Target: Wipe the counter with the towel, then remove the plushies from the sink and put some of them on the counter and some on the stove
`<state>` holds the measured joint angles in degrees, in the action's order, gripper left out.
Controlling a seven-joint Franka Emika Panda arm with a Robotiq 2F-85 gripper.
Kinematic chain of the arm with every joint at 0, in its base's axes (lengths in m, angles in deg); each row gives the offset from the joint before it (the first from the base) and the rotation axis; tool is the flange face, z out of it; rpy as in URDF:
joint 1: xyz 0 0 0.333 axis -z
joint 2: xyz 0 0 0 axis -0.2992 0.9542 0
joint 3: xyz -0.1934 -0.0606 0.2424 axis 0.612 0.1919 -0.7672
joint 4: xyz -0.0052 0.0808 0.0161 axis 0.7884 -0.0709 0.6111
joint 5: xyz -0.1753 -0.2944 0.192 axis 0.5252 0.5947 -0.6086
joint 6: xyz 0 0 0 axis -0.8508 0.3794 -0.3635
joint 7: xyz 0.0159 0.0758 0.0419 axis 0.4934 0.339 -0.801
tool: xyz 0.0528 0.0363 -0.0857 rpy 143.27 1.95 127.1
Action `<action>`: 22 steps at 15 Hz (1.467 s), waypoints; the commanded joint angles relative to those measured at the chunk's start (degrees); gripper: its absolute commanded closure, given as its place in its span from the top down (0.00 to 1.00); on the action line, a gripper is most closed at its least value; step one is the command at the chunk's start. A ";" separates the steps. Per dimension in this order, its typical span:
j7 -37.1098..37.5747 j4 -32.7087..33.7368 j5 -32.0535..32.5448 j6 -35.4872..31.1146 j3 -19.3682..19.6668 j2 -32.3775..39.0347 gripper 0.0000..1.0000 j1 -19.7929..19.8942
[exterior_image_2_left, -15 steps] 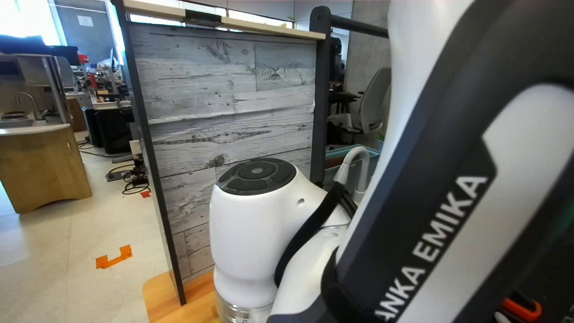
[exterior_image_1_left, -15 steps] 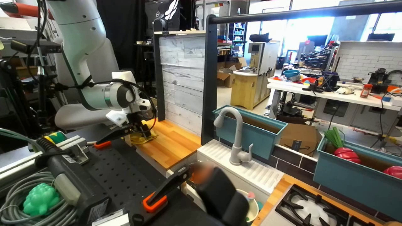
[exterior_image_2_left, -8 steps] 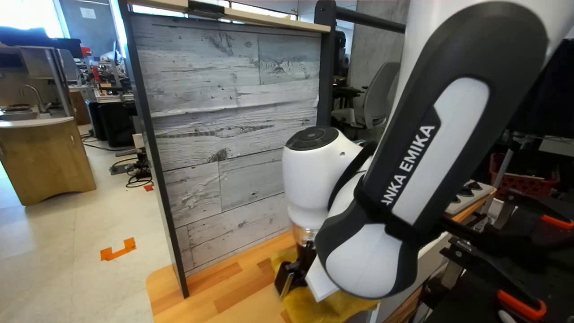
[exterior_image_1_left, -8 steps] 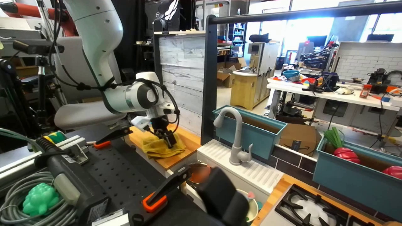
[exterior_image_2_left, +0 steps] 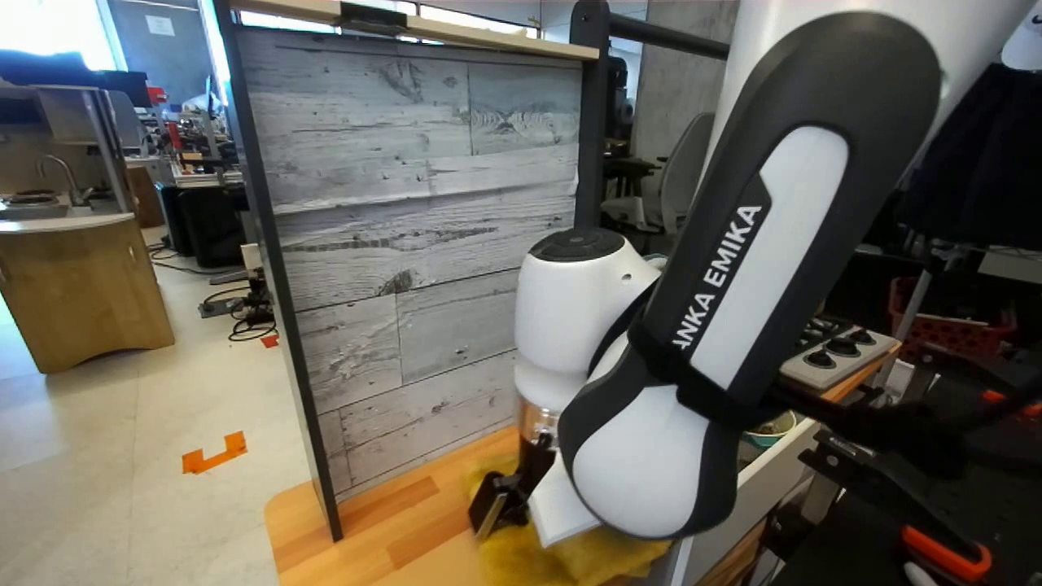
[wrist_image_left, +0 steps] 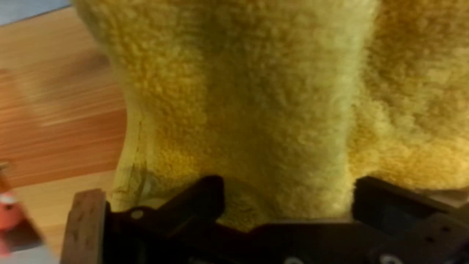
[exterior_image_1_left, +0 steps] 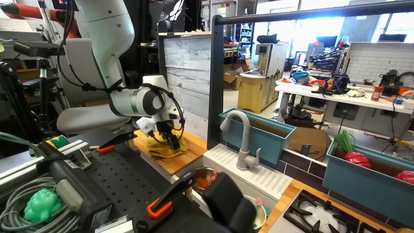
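Observation:
The yellow towel (wrist_image_left: 256,91) lies bunched on the wooden counter (exterior_image_1_left: 181,165), under my gripper (wrist_image_left: 287,194). Its fingers stand wide apart and press down at the cloth, with towel showing between and around them. Both exterior views show the towel (exterior_image_1_left: 161,151) below the wrist, near the counter's sink end. The sink ledge (exterior_image_1_left: 223,158) carries a grey tap; a black clamp partly hides the basin. Inside are a pot with orange and pink items (exterior_image_1_left: 203,183) and a bowl (exterior_image_1_left: 260,218), likely holding plushies. A blurred orange-red thing (wrist_image_left: 11,216) shows lower left. The stove (exterior_image_1_left: 318,215) has black grates.
A whitewashed panel (exterior_image_1_left: 187,77) rises behind the counter. Clamps with orange handles (exterior_image_1_left: 160,208) sit along the black perforated table (exterior_image_1_left: 129,181). Teal bins (exterior_image_1_left: 268,142) stand behind the sink and stove. The tall tap (exterior_image_1_left: 244,139) stands up between counter and stove.
The arm has swept the towel along the counter from the far end toward the sink. Over the last half second it has shifted slightly back. The fingers have stayed apart.

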<state>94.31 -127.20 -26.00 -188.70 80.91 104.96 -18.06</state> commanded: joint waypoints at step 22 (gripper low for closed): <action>-4.30 15.94 -5.60 -1.35 0.02 11.97 1.00 -9.23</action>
<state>89.99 -115.37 -30.95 -191.80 82.10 111.68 -23.85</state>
